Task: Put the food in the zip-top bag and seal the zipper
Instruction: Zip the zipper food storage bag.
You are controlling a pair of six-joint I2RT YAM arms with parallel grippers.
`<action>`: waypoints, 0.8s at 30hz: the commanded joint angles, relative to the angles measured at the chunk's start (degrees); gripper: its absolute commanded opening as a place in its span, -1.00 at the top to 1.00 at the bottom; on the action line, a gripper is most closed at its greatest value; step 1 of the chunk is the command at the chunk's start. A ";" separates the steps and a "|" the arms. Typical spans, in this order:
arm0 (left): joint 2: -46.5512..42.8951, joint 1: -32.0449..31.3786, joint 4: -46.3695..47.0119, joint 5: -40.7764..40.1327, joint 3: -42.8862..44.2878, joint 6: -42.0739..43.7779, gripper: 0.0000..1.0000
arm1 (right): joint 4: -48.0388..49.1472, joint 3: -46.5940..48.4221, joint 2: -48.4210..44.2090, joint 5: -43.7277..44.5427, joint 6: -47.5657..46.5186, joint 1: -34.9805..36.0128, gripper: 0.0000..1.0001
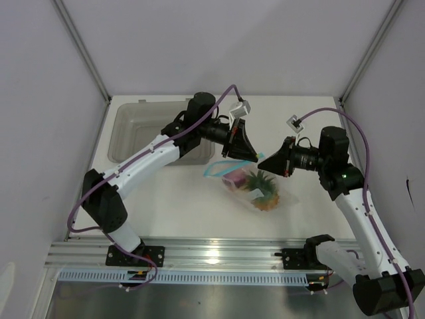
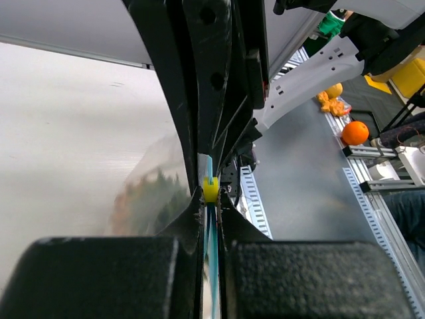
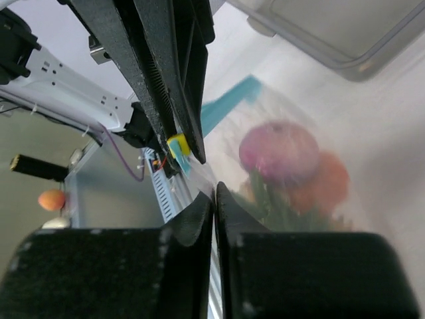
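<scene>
Left fingers (image 2: pixel 99 279) and right fingers (image 3: pixel 319 276) are tip to tip, only the left ones pinching the thin light blue zipper strip (image 2: pixel 211 266) of the clear crinkly plastic bag (image 1: pixel 255 189), with free white surface (image 1: pixel 172 212) on the near side.

- You see the zip-top bag (image 1: pixel 255 193) as clear, glossy, crinkled plastic
- Your tray (image 1: pixel 126 133) looks smooth, translucent grey plastic
- Your table (image 1: pixel 179 212) is matt white

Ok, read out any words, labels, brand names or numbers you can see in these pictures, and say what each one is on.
No text can be read in any view.
The clear crinkly zip-top bag shows no legible print.
The small white blocks on the purple cables are too small to tell if they carry writing.
The grey translucent rectangular tray shows no markings.
</scene>
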 commanded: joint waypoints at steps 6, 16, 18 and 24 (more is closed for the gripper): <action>1.56 -0.29 -2.66 2.57 5.17 0.48 0.99 | -3.65 3.89 3.10 -3.89 -5.09 4.65 0.50; 2.62 -1.26 -10.84 0.73 8.77 6.02 0.99 | -5.93 6.70 6.71 0.68 -6.94 8.17 1.00; 2.70 -1.26 -11.98 0.30 9.04 6.89 0.99 | -5.84 6.70 6.19 2.78 -6.59 8.25 1.00; 3.67 -1.26 -17.96 -3.66 10.35 9.71 0.99 | -2.60 4.60 0.49 11.83 -3.08 7.64 1.00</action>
